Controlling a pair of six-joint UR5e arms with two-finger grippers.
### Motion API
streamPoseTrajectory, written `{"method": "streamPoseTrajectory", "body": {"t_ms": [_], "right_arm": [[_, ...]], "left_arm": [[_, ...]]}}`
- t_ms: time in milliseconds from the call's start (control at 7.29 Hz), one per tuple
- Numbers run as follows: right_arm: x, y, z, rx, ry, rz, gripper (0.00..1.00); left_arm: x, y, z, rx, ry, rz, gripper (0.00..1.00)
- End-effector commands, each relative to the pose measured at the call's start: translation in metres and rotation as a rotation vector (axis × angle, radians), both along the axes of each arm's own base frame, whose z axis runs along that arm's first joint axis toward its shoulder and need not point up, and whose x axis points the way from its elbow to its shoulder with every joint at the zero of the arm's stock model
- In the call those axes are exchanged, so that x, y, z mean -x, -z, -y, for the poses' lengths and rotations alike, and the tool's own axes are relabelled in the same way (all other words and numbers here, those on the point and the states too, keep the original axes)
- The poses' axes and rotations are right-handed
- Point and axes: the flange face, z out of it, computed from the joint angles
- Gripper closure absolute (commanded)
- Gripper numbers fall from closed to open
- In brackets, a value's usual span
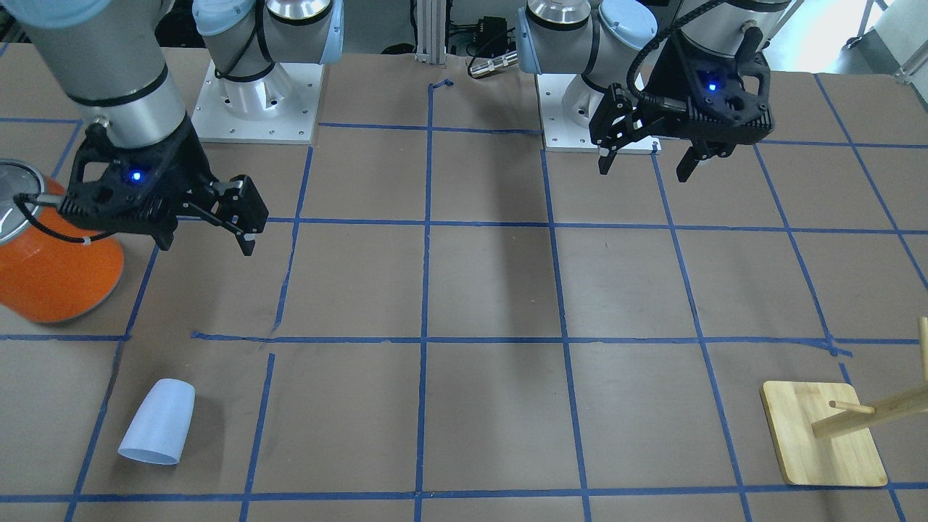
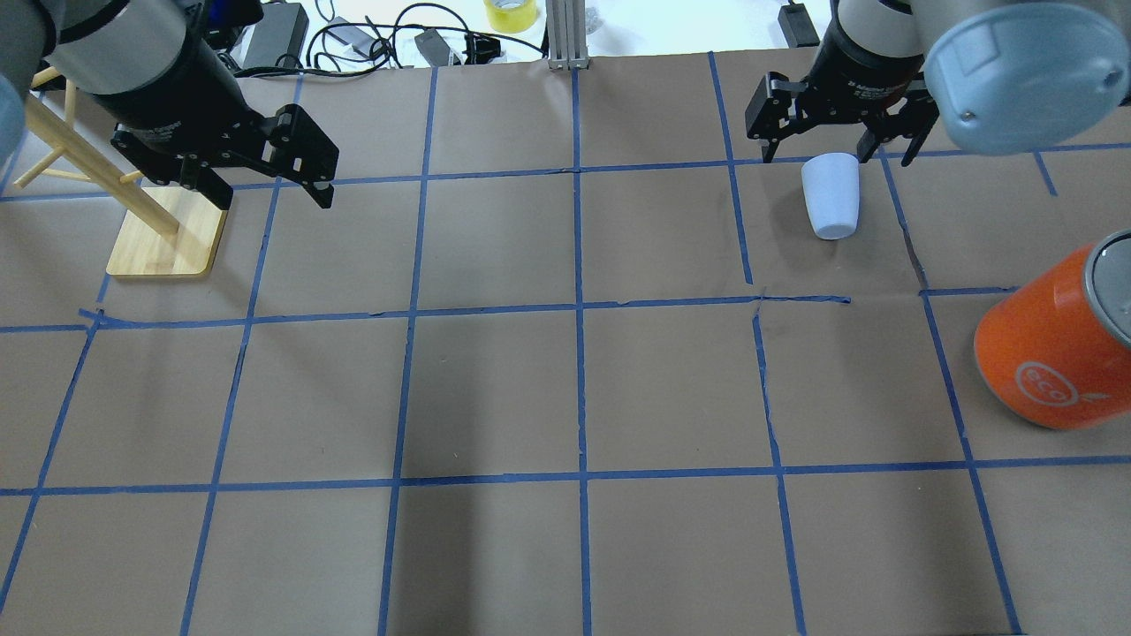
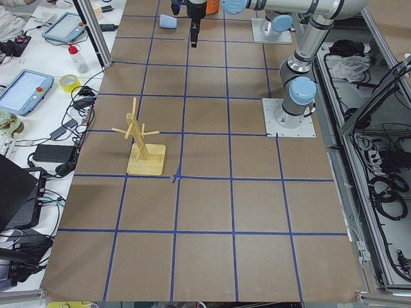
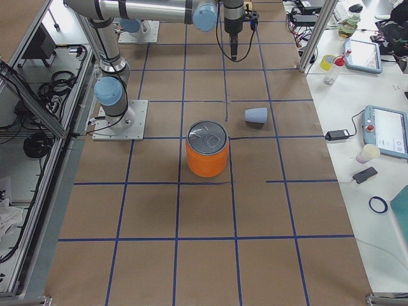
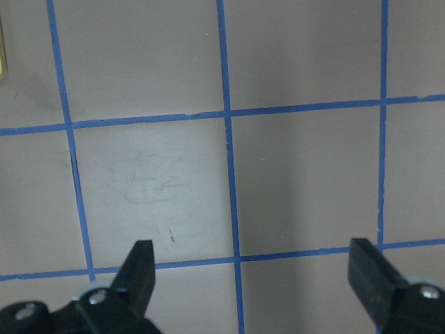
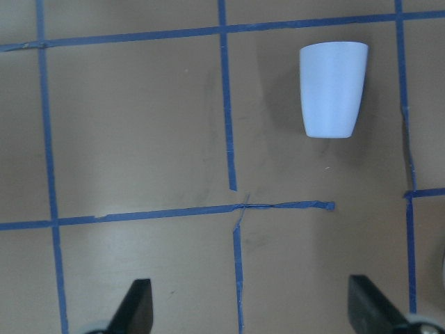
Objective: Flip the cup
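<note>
The cup (image 1: 159,420) is a small pale blue-white tumbler lying on its side on the brown table, rim pointing away from the robot. It also shows in the overhead view (image 2: 831,196), the right wrist view (image 6: 334,90) and the right side view (image 4: 256,115). My right gripper (image 1: 206,243) hangs open and empty above the table, to the left of the orange can and the cup, not touching either; its camera sees the cup ahead and to the right of the gripper (image 6: 250,313). My left gripper (image 1: 645,168) is open and empty over bare table (image 5: 257,278).
A large orange can (image 1: 51,268) with a silver top (image 2: 1051,344) stands at my right, close beside the right wrist. A wooden peg stand (image 2: 168,243) on a square base sits at my left, next to the left gripper (image 2: 269,194). Blue tape lines grid the table.
</note>
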Motion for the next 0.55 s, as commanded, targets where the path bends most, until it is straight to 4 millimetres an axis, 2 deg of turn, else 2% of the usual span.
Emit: {"method": "streamPoseTrajectory", "body": {"t_ms": [0,137,274,411], "right_arm": [[0.072,0.026,0.04,-0.012,0.091,-0.004,0.0],[0.099,0.058,0.065,-0.015,0.123,-0.001,0.0],[0.112,0.104,0.094,-0.005,0.135,-0.003,0.0],[0.116,0.152,0.111,-0.028,0.139,0.001,0.0]], "left_arm": [[0.0,0.0,0.0,-0.001,0.0,0.0,0.0],[0.0,0.0,0.0,-0.001,0.0,0.0,0.0],[0.0,0.0,0.0,-0.001,-0.002,0.0,0.0],[0.0,0.0,0.0,-0.001,-0.002,0.0,0.0]]}}
